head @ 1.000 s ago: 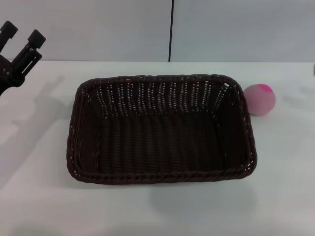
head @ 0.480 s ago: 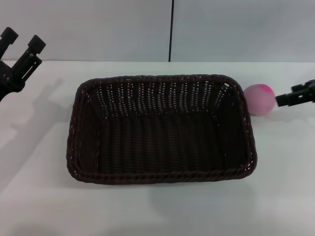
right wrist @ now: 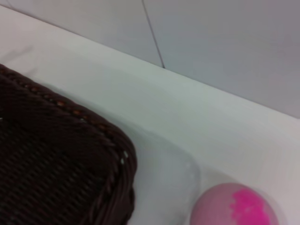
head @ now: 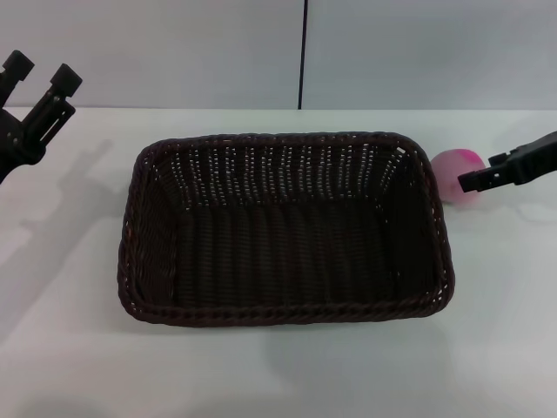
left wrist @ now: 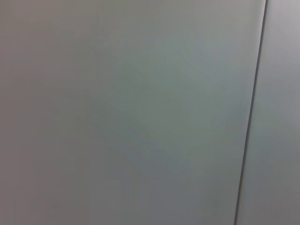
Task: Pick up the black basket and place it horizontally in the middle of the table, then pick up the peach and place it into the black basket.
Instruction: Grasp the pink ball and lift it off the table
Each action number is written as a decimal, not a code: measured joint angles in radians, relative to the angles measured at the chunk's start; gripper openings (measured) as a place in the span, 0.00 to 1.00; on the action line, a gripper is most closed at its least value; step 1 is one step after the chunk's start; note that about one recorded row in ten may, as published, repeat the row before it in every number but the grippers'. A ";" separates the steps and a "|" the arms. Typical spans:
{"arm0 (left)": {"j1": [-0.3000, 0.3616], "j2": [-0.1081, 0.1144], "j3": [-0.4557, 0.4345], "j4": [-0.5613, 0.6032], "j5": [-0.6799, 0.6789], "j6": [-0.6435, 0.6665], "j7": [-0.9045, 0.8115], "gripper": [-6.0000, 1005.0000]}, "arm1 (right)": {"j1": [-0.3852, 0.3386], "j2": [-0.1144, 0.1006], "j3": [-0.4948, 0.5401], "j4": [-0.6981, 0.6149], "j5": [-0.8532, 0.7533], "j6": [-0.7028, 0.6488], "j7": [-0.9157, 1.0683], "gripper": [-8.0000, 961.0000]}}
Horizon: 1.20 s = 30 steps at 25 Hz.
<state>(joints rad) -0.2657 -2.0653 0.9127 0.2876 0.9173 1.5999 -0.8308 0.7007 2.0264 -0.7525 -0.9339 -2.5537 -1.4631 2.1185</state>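
Right gripper [head: 466, 182] is seen in the head view reaching in from the right edge, its dark fingers stretched over the near side of the small round pale pink peach with a magenta patch [head: 451, 171], which sits on the wide plain white table [head: 261, 366] partly hidden behind them. How far its fingers are parted cannot be told, and nothing is seen held. Just to the left of this gripper lies the large rectangular dark brown-black woven wicker basket [head: 285, 228], set lengthwise across the middle of the table and empty; the peach is just beside its far right corner, outside it. Well away on the far left, the left gripper [head: 39, 74] is raised above the table edge with its two fingers spread apart and nothing between them.

Only a plain grey wall panel [left wrist: 126, 112] with a dark seam is shown in the left wrist view.

In the right wrist view, the basket's braided corner [right wrist: 61, 154] and the peach [right wrist: 236, 206] are shown close together on the table [right wrist: 187, 117], with a narrow gap between them.
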 joint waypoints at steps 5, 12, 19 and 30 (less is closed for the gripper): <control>-0.003 -0.001 0.000 -0.001 0.000 0.000 0.000 0.80 | 0.004 0.011 -0.037 0.003 -0.006 0.057 0.017 0.72; -0.008 -0.001 0.000 -0.001 0.000 0.000 -0.005 0.80 | 0.023 0.016 -0.069 0.056 -0.007 0.114 0.020 0.68; -0.009 -0.001 0.000 -0.001 0.000 0.000 -0.006 0.80 | 0.034 0.023 -0.072 0.100 -0.007 0.173 0.018 0.61; -0.009 -0.001 0.000 -0.007 0.000 -0.002 -0.006 0.80 | 0.017 0.034 -0.067 0.092 0.003 0.201 0.017 0.29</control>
<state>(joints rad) -0.2746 -2.0663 0.9127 0.2804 0.9173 1.5979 -0.8368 0.7173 2.0608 -0.8192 -0.8421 -2.5502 -1.2616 2.1353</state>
